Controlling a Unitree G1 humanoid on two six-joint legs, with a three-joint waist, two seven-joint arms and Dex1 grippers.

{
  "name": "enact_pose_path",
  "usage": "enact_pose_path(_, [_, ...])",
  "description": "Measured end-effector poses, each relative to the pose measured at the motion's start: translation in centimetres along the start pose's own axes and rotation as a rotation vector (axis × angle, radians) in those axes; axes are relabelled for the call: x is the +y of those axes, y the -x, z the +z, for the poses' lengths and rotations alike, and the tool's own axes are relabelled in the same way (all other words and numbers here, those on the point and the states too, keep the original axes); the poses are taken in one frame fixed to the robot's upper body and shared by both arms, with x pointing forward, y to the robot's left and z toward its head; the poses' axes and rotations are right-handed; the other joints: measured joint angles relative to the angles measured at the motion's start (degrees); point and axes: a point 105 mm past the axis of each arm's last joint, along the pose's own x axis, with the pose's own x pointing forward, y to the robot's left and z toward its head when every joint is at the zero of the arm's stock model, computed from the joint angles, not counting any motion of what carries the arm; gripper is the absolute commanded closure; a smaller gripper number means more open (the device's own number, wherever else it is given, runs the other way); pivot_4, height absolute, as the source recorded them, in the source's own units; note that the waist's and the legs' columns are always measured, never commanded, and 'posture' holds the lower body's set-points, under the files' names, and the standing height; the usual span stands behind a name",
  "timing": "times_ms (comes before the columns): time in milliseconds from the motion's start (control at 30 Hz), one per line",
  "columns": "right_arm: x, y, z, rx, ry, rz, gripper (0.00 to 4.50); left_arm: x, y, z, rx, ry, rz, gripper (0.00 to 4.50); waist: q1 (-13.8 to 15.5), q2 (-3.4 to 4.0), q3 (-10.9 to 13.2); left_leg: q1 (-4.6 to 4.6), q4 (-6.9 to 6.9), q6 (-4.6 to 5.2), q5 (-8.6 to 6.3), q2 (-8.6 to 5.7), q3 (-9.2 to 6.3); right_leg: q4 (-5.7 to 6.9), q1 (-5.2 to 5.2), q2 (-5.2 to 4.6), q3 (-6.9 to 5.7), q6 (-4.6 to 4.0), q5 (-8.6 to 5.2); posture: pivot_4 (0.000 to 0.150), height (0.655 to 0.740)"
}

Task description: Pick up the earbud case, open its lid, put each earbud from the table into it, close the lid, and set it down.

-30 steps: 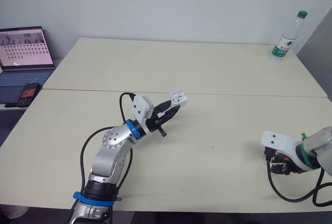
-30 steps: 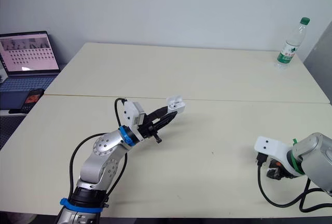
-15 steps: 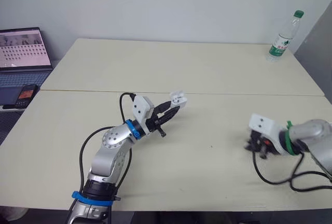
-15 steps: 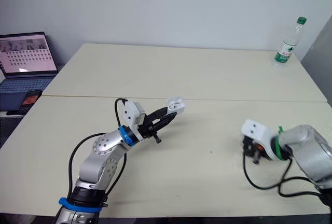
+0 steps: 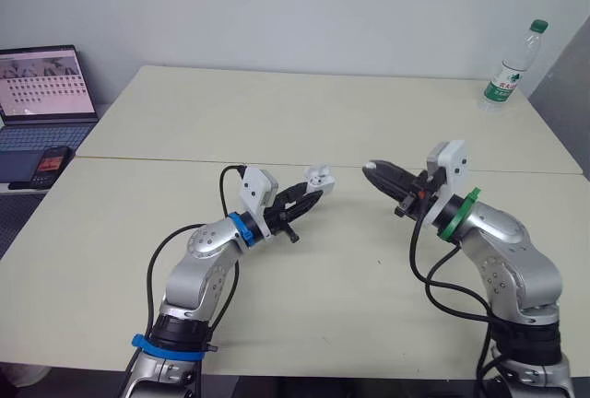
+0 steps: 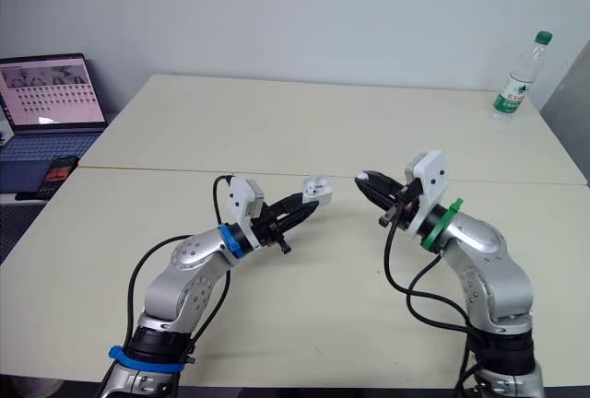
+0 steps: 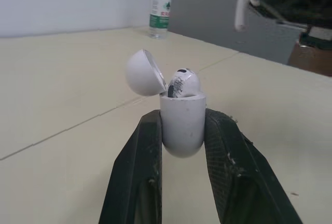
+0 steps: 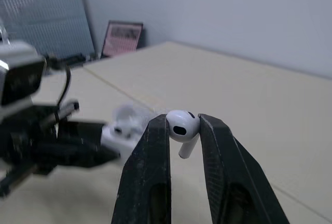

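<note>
The step in hand looks like seating the last earbud. The left end effector (image 5: 307, 199), closed on the earbud case (image 7: 181, 125), holds it above the table (image 5: 323, 112), lid (image 7: 142, 72) open, one earbud (image 7: 182, 81) inside. The right end effector (image 5: 378, 170) pinches the other earbud (image 8: 181, 124) nearby. Next it needs lining up stem-down over the free socket, which is hidden.

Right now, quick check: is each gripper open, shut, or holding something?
Left gripper: shut on the earbud case, whose lid is open, with a seated earbud inside.
Right gripper: shut on the second earbud.
</note>
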Motion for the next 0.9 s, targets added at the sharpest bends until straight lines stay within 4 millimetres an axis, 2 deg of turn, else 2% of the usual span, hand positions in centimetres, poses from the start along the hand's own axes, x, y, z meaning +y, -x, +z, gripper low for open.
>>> enact_pose_path(333, [1.5,-2.0,-1.1,-0.038,-0.044,0.018,4.05,-0.5,0.0,0.3,-0.015,0.026,-0.040,3.71,-0.02,0.01,-0.01,0.00,0.00,0.00,0.00,-0.01,0.01,-0.02,0.00,0.00,0.00,0.00,0.00,0.150,0.7362])
enact_pose_path(533, [2.5,-1.8,-2.7,0.012,-0.063,0.041,4.05,-0.9,0.4,0.5,-0.015,0.022,-0.046,3.71,-0.03,0.01,-0.01,0.00,-0.02,0.00,0.00,0.01,-0.01,-0.02,-0.01,-0.01,0.02,-0.01,0.00,0.150,0.7362])
enact_pose_path(900, [2.4,-1.9,-3.1,0.040,-0.041,0.034,4.05,-0.9,0.4,0.6,-0.018,0.017,-0.052,3.71,-0.02,0.02,-0.01,0.00,-0.01,0.00,0.00,0.00,0.01,-0.03,-0.01,-0.01,0.02,-0.01,0.00,0.150,0.7362])
